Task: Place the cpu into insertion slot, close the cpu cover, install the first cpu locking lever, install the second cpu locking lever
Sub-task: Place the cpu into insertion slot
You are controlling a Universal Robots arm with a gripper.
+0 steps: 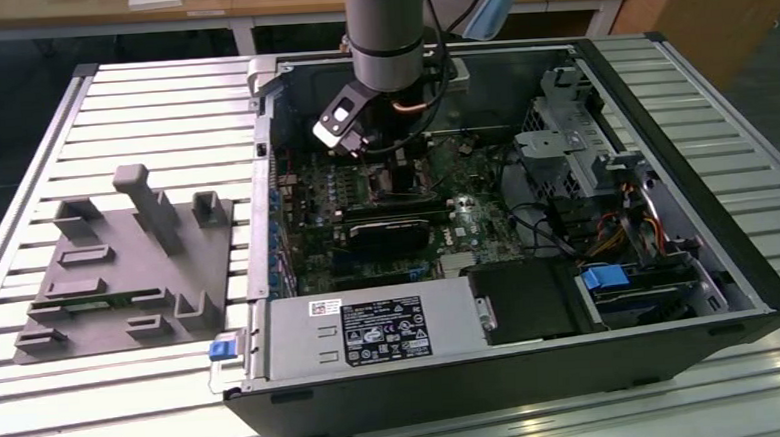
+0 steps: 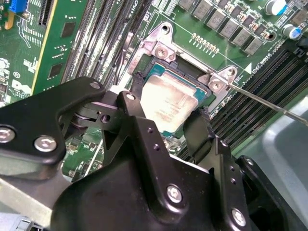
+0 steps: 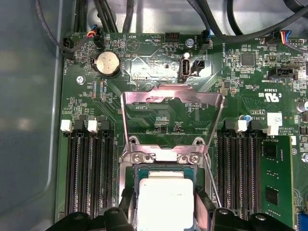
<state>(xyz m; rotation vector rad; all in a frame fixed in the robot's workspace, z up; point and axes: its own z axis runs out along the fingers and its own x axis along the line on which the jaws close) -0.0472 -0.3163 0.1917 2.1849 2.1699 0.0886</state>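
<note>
Right now, in the exterior view, I see the arm coming down from the upper centre of the frame into the open computer case, which lies on its side on the slatted table. The gripper hangs low over the green motherboard in the middle of the frame. A grey fixture tray sits on the table at the exterior view's left, well apart from the case. In the second wrist view, the black fingers are open around the cpu, not pinching it, and the chip sits within the silvery rim of the insertion slot. A thin locking lever runs out from the slot's corner across the memory slots. In the first wrist view, the gripper is again open around the cpu at the insertion slot. Beyond it the cpu cover stands swung up and open, clear of the chip, with the round coin battery farther off.
</note>
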